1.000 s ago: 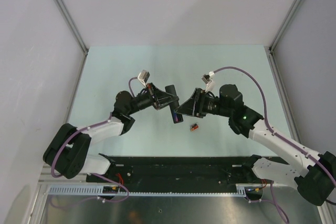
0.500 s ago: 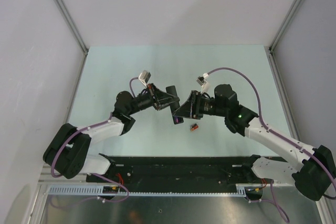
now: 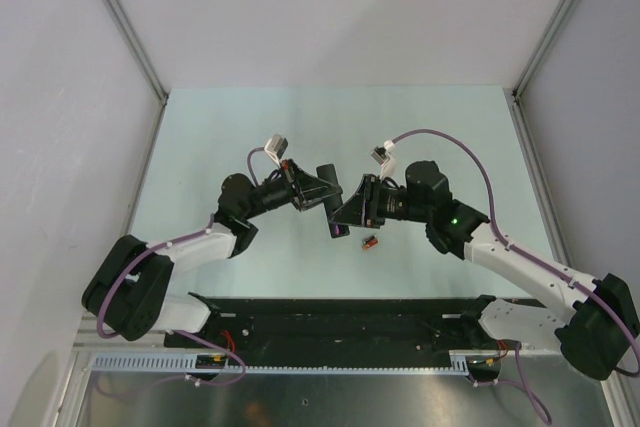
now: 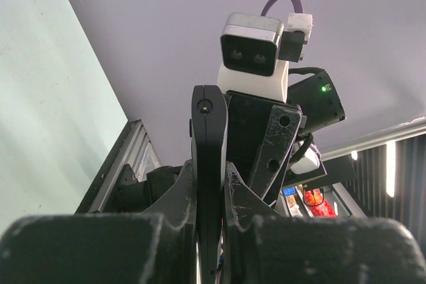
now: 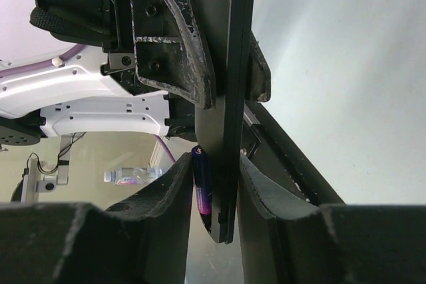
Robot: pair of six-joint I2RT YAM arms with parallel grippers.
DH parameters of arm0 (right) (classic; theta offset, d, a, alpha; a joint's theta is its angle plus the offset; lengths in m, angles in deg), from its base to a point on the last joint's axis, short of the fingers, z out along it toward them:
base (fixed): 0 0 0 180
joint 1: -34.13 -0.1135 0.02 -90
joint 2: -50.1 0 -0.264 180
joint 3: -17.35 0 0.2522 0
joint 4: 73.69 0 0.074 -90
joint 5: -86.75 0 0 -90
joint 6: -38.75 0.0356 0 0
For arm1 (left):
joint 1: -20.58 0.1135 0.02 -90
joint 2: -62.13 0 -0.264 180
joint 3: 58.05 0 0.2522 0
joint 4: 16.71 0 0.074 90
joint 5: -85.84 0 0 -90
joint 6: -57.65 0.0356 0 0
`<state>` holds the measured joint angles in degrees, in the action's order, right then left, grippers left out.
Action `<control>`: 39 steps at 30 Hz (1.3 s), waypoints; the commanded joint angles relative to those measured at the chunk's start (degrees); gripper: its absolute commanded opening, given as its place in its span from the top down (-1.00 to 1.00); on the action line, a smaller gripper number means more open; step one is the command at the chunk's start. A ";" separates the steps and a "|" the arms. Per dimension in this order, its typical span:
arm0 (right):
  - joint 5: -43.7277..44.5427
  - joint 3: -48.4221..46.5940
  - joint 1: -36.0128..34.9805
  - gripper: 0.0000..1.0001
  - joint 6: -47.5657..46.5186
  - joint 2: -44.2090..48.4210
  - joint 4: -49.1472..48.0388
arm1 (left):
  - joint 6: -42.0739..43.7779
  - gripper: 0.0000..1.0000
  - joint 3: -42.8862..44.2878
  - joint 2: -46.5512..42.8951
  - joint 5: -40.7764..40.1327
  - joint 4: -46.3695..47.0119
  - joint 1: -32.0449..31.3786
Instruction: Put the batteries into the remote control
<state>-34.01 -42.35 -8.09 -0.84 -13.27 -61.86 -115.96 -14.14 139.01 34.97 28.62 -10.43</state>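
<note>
My left gripper [image 3: 318, 194] is shut on the black remote control [image 3: 325, 173] and holds it flat, battery side up, above the table. In the left wrist view the remote control [image 4: 209, 138] juts from between the closed fingers of the left gripper [image 4: 210, 187]. My right gripper [image 3: 346, 216] meets the remote's near end from the right. In the right wrist view the right gripper [image 5: 218, 161] squeezes the blue battery [image 5: 202, 189] against the face of the remote control [image 5: 229, 98], one finger on the battery and the other on the remote's back. The red-orange battery [image 3: 370, 243] lies on the table [image 3: 200, 147] below the right gripper.
Grey walls and metal rails [image 3: 125, 27] close in the pale green table on three sides. A black base bar [image 3: 340, 319] with cables runs along the near edge. The two wrists sit close together over the table's middle.
The right arm has shifted slightly left toward the remote and its jaws have narrowed around the blue battery and the remote. The left arm and the red-orange battery have stayed put.
</note>
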 commanded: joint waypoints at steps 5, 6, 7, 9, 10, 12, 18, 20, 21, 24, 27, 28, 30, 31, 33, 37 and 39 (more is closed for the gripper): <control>-0.79 -0.12 -0.59 0.53 -0.49 -0.61 -1.93 | -0.76 0.99 2.46 -1.73 0.59 3.14 -0.37; -0.70 -0.12 -0.59 0.56 -0.58 -0.70 -1.93 | -0.76 1.00 2.54 -1.74 0.59 3.14 -0.37; -0.79 -0.12 -0.59 0.61 -0.49 -0.61 -1.93 | -0.76 1.00 2.54 -1.82 0.59 3.22 -0.37; -0.61 -0.12 -0.67 0.63 -0.49 -0.70 -1.84 | -0.76 1.00 2.46 -1.82 0.59 3.22 -0.55; -0.70 -0.12 -0.67 0.63 -0.58 -0.87 -1.84 | -0.76 1.00 2.46 -1.82 0.50 3.22 -0.55; -0.70 -0.21 -0.76 0.63 -0.49 -0.79 -1.93 | -0.59 1.00 2.37 -1.91 0.59 3.22 -0.46; -0.44 -0.12 -0.67 -0.31 1.17 0.53 -2.90 | 0.03 1.00 1.93 -1.30 0.50 3.22 -0.55; -0.17 -0.12 -0.24 -0.51 1.62 1.23 -3.42 | 0.47 1.00 1.75 -0.95 0.33 3.22 -0.46; -0.09 -0.12 -0.06 -0.56 2.23 1.58 -3.43 | 0.64 1.00 1.67 -0.86 0.42 3.22 -0.46; 0.61 -0.91 0.82 -0.75 1.80 3.60 -2.20 | 1.17 1.00 1.32 -0.24 0.33 3.22 -0.46; 3.24 -3.10 2.40 -0.81 -1.61 6.59 3.84 | 2.05 1.00 0.88 -0.07 -0.11 3.22 -0.29; 4.30 -4.42 2.84 -0.82 -2.59 8.86 7.70 | 2.23 1.00 0.70 -0.07 -0.29 3.22 -0.11; 7.80 -5.04 4.86 -0.82 -4.44 10.98 11.15 | 2.23 1.00 -0.09 -0.24 -0.20 3.22 0.41; 9.48 -5.31 5.47 -0.81 -6.36 13.25 14.82 | 2.40 1.00 -0.35 -0.42 -0.20 3.14 0.59; 14.30 -5.31 6.71 -0.77 -8.04 14.59 18.27 | 2.58 1.00 -0.97 -1.11 -0.03 3.22 1.03; 22.22 -5.13 6.27 -0.64 -10.59 14.51 26.43 | 3.28 1.00 -2.37 -2.70 0.33 3.22 1.38; 26.62 -4.87 4.70 -0.55 -12.52 12.93 28.21 | 3.72 0.99 -3.69 -4.27 0.59 3.22 1.91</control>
<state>-18.45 -46.04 -1.57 -8.38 1.92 -43.07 -114.28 -16.00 138.59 35.04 29.01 -9.42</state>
